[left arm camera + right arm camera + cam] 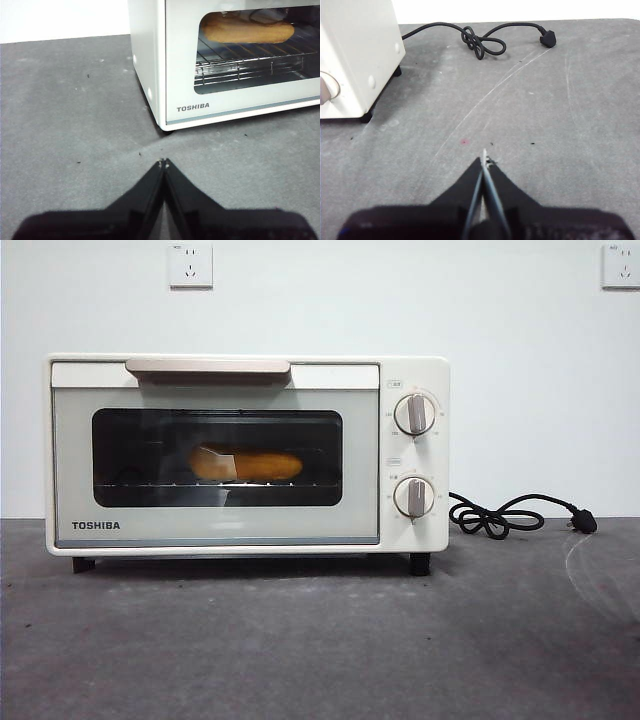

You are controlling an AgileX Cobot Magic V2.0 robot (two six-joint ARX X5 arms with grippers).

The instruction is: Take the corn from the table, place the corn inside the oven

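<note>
Behind the dark glass of the cream-white boxy TOSHIBA toaster oven [247, 453], the yellow-orange bumpy corn cob [246, 464] lies on the rack — door closed. Both the left gripper [163, 162] and right gripper [484, 159] have jaws pressed together, empty, over the dark grey matte desk [320, 650] — best kept clear.

Probably a lab, bare white wall [320, 300], wall sockets [190, 264], grey table [320, 640]

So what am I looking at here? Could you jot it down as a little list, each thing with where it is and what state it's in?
corn: inside the oven, lying on the wire rack behind the window
oven: cream-white, on the table, door closed
rack: metal wire shelf inside the oven, under the corn
cord: black, looped on the table beside the knob side of the oven, plug lying loose
table: dark grey, scuffed
left gripper: jaws shut, holding nothing, over the table in front of the oven
right gripper: jaws shut, holding nothing, over the table beside the oven
</note>
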